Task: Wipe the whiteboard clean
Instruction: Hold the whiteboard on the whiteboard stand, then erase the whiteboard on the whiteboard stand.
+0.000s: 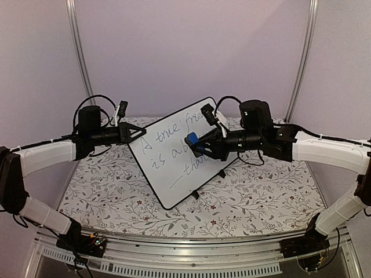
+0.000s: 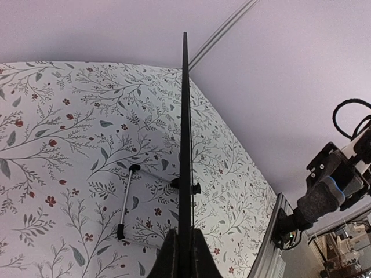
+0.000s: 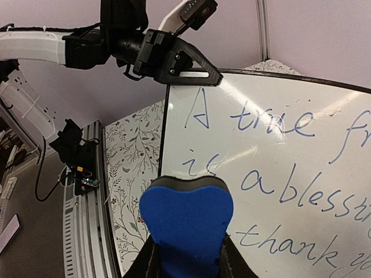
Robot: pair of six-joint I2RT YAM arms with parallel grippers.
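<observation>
Right end effector [image 3: 188, 250] is pinching a blue eraser [image 3: 186, 217], one finger on each side and the felt edge facing the whiteboard [image 1: 168, 168]. From the left wrist cam the eraser sits off the board's face with open air in between, so no contact. Left end effector [image 1: 134, 134] is clamped on the board's thin black frame at its upper left corner. Its own cam sees the board dead edge-on, with the fingers [image 2: 168, 258] pressed against both sides.

The board is near the middle of the tabletop [image 1: 261, 197], turned at an angle, with its written face towards the right arm. Blue handwriting [image 3: 278, 185] runs in three lines over the upper part, and the lower left of the face is bare white. A small black foot [image 2: 195, 188] sticks out behind the board low down, and a thin metal stand rod [image 2: 126, 200] lies on the cloth just beside it.

There's plenty of free room along the board's lower and right edges. The tabletop is covered in a floral-print cloth, plain pale walls [image 1: 191, 52] close in the back and sides, and an aluminium rail [image 1: 191, 246] runs along the near edge.
</observation>
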